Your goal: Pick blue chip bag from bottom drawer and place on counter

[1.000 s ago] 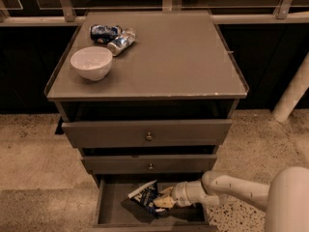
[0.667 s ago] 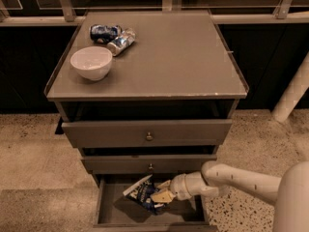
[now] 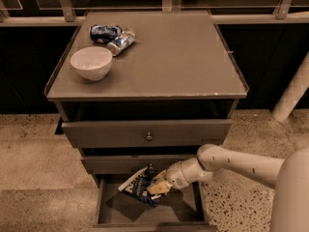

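The blue chip bag [image 3: 139,186], dark navy with a white edge, hangs above the open bottom drawer [image 3: 108,215], lifted off its floor with its shadow below. My gripper [image 3: 155,187] reaches in from the right, just under the middle drawer front, and is shut on the bag's right side. The counter [image 3: 178,57] is the flat grey top of the cabinet, well above the gripper.
A white bowl [image 3: 91,63] and two blue-and-silver cans [image 3: 112,36] sit at the counter's left. The top drawer [image 3: 147,132] and middle drawer [image 3: 116,164] stick out above the bottom one. A white pillar [image 3: 293,91] stands at the right.
The gripper has risen and moved left with the bag, lifting it off the drawer floor toward the middle drawer's front.
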`<state>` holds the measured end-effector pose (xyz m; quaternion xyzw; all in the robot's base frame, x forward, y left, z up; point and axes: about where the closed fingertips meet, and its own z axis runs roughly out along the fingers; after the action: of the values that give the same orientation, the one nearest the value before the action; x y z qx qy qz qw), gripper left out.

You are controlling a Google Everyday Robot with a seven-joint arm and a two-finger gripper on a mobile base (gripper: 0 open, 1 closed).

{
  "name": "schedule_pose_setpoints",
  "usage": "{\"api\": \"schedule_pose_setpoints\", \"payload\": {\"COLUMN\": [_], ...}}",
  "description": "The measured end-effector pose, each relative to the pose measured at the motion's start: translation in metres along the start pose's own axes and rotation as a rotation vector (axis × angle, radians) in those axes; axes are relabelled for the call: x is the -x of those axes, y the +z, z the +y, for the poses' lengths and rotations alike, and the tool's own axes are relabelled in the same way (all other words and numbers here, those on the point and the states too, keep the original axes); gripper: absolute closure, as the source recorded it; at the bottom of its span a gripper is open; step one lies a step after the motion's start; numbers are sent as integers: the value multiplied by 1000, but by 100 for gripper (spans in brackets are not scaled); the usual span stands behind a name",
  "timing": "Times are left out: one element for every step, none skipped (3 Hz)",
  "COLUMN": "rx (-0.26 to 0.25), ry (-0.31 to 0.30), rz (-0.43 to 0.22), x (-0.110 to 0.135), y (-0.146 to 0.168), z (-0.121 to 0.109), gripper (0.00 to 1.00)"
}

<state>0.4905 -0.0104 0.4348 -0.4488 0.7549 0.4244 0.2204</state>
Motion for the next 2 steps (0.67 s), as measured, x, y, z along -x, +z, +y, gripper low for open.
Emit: {"api": "schedule_pose_setpoints", "payload": {"rx": [15,-38], "ry": [10,9], "rz": [12,17], "x": [9,40], "y": [0,-9], "z": [5,32], "gripper": [100,100]}}
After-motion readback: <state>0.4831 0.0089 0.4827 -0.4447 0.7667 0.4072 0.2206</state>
